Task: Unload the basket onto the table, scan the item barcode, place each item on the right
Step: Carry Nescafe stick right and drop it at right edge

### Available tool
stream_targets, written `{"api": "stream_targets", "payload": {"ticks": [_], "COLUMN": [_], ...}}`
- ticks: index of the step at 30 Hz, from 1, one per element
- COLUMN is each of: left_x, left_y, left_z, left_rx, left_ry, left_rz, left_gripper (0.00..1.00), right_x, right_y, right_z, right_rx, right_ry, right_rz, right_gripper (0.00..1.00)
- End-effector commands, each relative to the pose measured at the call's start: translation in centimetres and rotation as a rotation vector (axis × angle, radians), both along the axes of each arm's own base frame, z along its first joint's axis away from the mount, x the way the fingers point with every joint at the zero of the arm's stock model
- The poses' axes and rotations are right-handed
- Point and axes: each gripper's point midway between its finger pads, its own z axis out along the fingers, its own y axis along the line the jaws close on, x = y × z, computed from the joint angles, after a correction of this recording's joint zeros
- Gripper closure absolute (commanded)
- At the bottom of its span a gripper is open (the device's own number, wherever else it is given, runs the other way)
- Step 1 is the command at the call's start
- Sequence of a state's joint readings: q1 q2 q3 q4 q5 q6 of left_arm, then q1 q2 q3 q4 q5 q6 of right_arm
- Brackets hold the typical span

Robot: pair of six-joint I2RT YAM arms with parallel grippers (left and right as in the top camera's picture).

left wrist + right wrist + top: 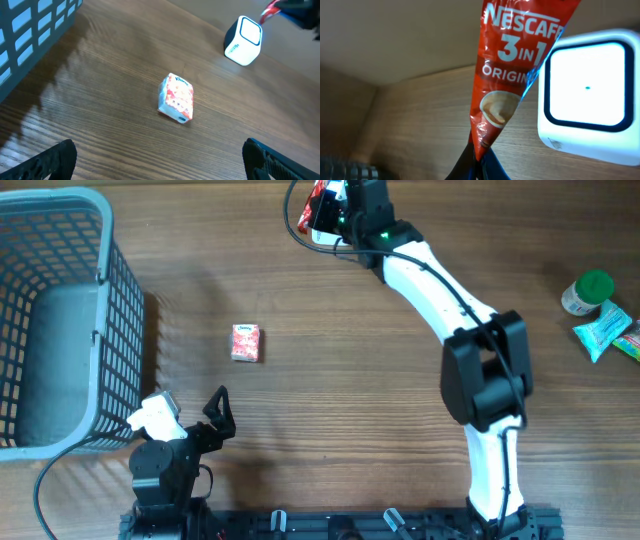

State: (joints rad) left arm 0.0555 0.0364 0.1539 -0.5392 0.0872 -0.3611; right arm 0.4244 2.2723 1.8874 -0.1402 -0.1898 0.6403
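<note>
Right wrist: sachet (505,75) pinched by its narrow lower end, the right gripper (479,160) with its jaws clamped on it.
Sachet axis: straight up from the jaws, print upright (top cropped).
Scanner (585,95): just beside the sachet, near the worktop's (350,380) far edge.
Left gripper (160,164): jaws wide apart, near the basket (100,240).
Open room: wood stretches between tissue pack (176,98) and scanner.

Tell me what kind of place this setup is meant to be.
Probably a mock shop checkout on a wooden table: a white barcode scanner, a grey shopping basket, and small packaged goods such as the Nescafe sachet held up at the scanner and a red-and-white pack.
</note>
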Motion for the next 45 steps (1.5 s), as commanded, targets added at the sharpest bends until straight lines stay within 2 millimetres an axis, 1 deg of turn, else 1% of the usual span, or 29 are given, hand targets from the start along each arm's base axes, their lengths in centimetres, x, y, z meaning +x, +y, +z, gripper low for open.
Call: {"api": "stream_targets", "payload": {"ticks": [1, 3, 4, 6, 9, 11, 13, 15, 17, 19, 21, 22, 24, 25, 26, 28, 30, 31, 32, 33, 35, 37, 39, 42, 43, 45], "left_x": [0.0, 0.0, 0.0, 0.0, 0.0, 0.0, 0.0, 0.0, 0.0, 0.0, 0.0, 0.0, 0.0, 0.0, 0.0, 0.0, 0.0, 0.0, 0.0, 0.0, 0.0, 0.0, 0.0, 0.0, 0.0, 0.0], "left_y": [0.3, 0.3, 0.3, 0.3, 0.3, 0.3, 0.3, 0.3, 0.3, 0.3, 0.3, 0.3, 0.3, 0.3, 0.3, 0.3, 0.3, 0.3, 0.3, 0.3, 0.3, 0.3, 0.3, 0.3, 0.3, 0.3], "left_z": [-0.2, -0.2, -0.2, -0.2, -0.2, -0.2, -0.2, -0.2, -0.2, -0.2, -0.2, -0.2, -0.1, -0.2, -0.2, -0.2, -0.2, -0.2, -0.2, -0.2, -0.2, -0.2, -0.2, -0.2, -0.2, -0.2], "left_rx": [0.012, 0.012, 0.012, 0.012, 0.012, 0.012, 0.012, 0.012, 0.012, 0.012, 0.012, 0.012, 0.012, 0.012, 0.012, 0.012, 0.012, 0.012, 0.012, 0.012, 0.012, 0.012, 0.012, 0.012, 0.012, 0.012], "left_ry": [0.000, 0.000, 0.000, 0.000, 0.000, 0.000, 0.000, 0.000, 0.000, 0.000, 0.000, 0.000, 0.000, 0.000, 0.000, 0.000, 0.000, 0.000, 0.000, 0.000, 0.000, 0.000, 0.000, 0.000, 0.000, 0.000], "left_rz": [0.012, 0.012, 0.012, 0.012, 0.012, 0.012, 0.012, 0.012, 0.012, 0.012, 0.012, 0.012, 0.012, 0.012, 0.012, 0.012, 0.012, 0.012, 0.012, 0.012, 0.012, 0.012, 0.012, 0.012, 0.012, 0.012], "left_gripper": [0.00, 0.00, 0.00, 0.00, 0.00, 0.00, 0.00, 0.00, 0.00, 0.00, 0.00, 0.00, 0.00, 0.00, 0.00, 0.00, 0.00, 0.00, 0.00, 0.00, 0.00, 0.00, 0.00, 0.00, 0.00, 0.00], "right_x": [1.0, 1.2, 1.5, 1.4, 0.9, 0.2, -0.8, -1.5, -2.2, -2.7, -3.1, -3.5, -4.6, -5.9, -7.4, -9.8, -12.0, -13.5, -14.6, -15.4, -17.3, -18.8, -20.8, -23.6, -24.2, -25.7], "right_y": [0.9, 1.0, 0.6, 0.4, 1.3, 2.1, 2.4, 2.2, 1.4, -0.2, -2.5, -4.4, -8.1, -11.5, -14.9, -20.0, -24.4, -27.3, -29.6, -31.2, -35.3, -38.3, -41.4, -44.9, -45.7, -47.8], "right_z": [-4.3, -5.6, -6.4, -6.7, -6.5, -6.4, -6.5, -6.2, -5.3, -3.6, -1.6, -0.1, 2.0, 3.5, 4.1, 4.2, 3.8, 3.3, 2.9, 2.6, 1.3, 0.2, -1.4, -3.6, -4.2, -6.2], "right_rx": [0.083, 0.114, 0.124, 0.143, 0.191, 0.227, 0.237, 0.234, 0.218, 0.180, 0.124, 0.076, -0.002, -0.067, -0.128, -0.229, -0.320, -0.382, -0.423, -0.446, -0.481, -0.460, -0.399, -0.316, -0.295, -0.232], "right_ry": [0.124, 0.166, 0.189, 0.215, 0.253, 0.284, 0.338, 0.373, 0.386, 0.380, 0.366, 0.354, 0.356, 0.376, 0.419, 0.498, 0.577, 0.638, 0.687, 0.720, 0.804, 0.871, 0.957, 1.055, 1.074, 1.107], "right_rz": [-0.050, -0.080, -0.124, -0.141, -0.110, -0.069, -0.037, -0.011, 0.016, 0.021, -0.007, -0.038, -0.110, -0.175, -0.248, -0.366, -0.470, -0.537, -0.587, -0.622, -0.712, -0.778, -0.906, -1.069, -1.101, -1.166], "right_gripper": [0.95, 0.95, 0.95, 0.95, 0.95, 0.95, 0.95, 0.95, 0.95, 0.95, 0.95, 0.95, 0.95, 0.95, 0.95, 0.96, 0.96, 0.96, 0.96, 0.95, 0.95, 0.96, 0.96, 0.96, 0.96, 0.96]}}
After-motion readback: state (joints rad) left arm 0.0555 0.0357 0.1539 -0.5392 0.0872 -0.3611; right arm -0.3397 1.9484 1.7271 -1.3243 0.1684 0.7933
